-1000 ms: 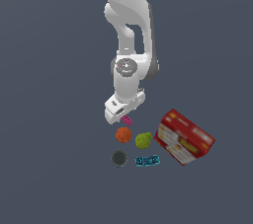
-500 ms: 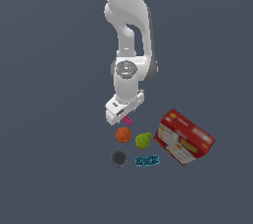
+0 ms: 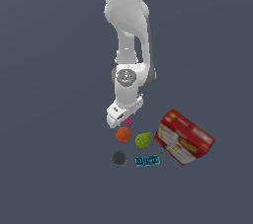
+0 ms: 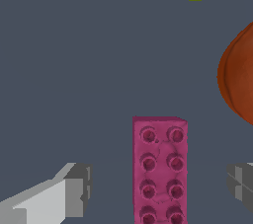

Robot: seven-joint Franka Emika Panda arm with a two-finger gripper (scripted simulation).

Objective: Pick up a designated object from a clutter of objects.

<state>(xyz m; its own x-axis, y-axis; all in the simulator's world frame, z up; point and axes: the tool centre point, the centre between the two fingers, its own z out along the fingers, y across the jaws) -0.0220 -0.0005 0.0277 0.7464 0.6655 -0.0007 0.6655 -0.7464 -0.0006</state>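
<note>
Between the wide-open gripper (image 4: 159,188) fingers sits the pink brick (image 4: 159,168) (centred), so closing should squeeze it evenly.

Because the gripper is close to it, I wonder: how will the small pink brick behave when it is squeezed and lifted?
The pink brick looks like a stiff block with straight sides, so it should not bend. It is the smallest item, so probably light. It lies flat with studs up between the open gripper fingers, so it seems unlikely to roll, unlike the orange ball nearby.
</note>
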